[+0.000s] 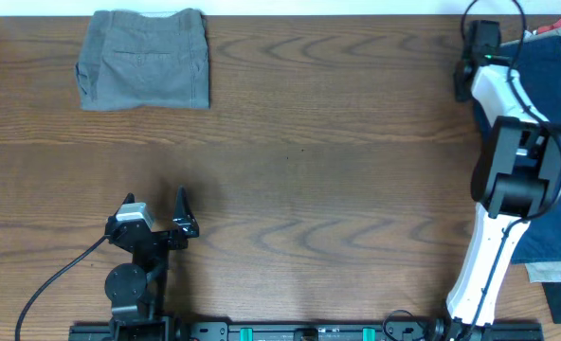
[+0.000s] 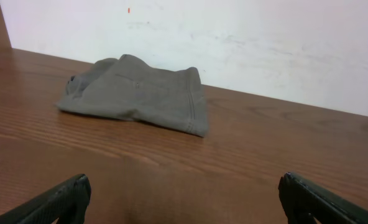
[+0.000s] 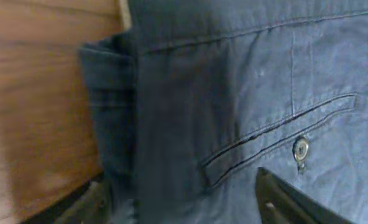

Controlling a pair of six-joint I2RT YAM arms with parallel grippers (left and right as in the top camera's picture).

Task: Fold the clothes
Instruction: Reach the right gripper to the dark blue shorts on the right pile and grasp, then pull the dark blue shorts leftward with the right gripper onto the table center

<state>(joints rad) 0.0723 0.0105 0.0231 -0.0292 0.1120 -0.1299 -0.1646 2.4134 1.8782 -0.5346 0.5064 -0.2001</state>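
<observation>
Nearest, low over the table [image 1: 337, 170]: left claw [image 1: 185, 216], spread wide, gripping nothing. Further out, at the right edge: right claw [image 3: 184, 208], also parted, poised over navy shorts [image 3: 234, 93] without pinching them. By the look, soft, light cotton: limp, likely to sag and trail, a little firmer along the waistband [image 3: 246, 18] (best pinched there, clear of the button [image 3: 301, 149]). Farthest, at the far left corner: grey shorts [image 1: 146, 59], folded flat.
</observation>
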